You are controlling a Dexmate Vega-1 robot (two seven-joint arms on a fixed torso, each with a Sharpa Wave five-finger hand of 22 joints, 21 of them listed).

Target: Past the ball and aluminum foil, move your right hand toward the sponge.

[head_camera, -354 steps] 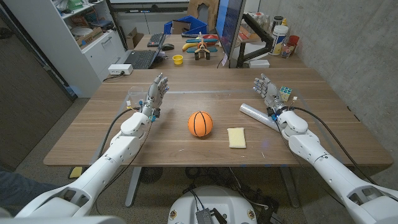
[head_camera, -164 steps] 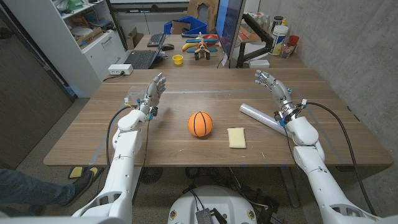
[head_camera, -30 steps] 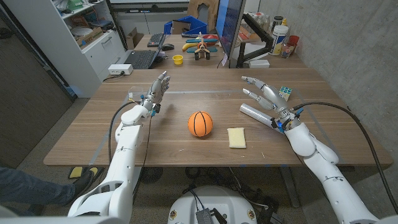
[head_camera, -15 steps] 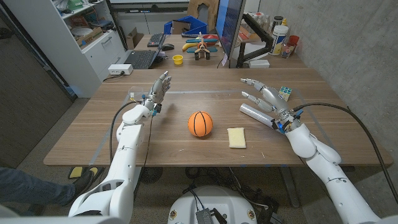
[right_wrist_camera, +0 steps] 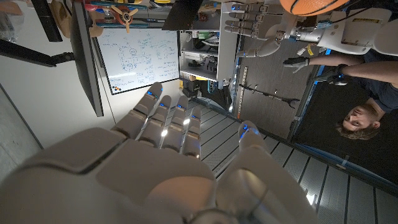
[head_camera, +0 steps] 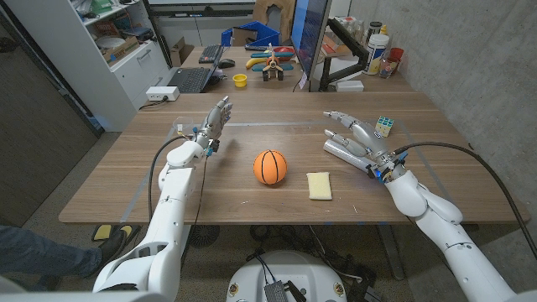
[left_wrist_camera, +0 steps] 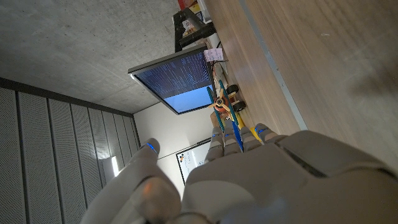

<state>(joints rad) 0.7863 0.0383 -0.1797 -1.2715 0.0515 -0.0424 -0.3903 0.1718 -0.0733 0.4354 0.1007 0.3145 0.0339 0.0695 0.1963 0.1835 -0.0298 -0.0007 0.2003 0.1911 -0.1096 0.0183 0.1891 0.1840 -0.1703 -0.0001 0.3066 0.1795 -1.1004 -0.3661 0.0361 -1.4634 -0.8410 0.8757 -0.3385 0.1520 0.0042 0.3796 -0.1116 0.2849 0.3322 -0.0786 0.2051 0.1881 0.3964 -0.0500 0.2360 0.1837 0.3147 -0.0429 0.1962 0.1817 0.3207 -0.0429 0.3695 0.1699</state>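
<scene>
Fingers of the right hand point(head_camera: 357, 137) were spread and held nothing, reaching over the far end of the aluminum foil point(head_camera: 346, 155) roll. The sponge point(head_camera: 319, 185) lay near and left of that hand, just right of the ball point(head_camera: 270, 167). The left hand point(head_camera: 214, 122) stood raised at the far left, fingers apart and holding nothing.

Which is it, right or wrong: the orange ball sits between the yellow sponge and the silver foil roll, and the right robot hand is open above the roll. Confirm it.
Wrong in one respect. In the head view the yellow rectangular sponge sits between the orange ball and the silver foil roll; the ball is the leftmost of the three. The right robot hand is open above the roll, as stated.
</scene>
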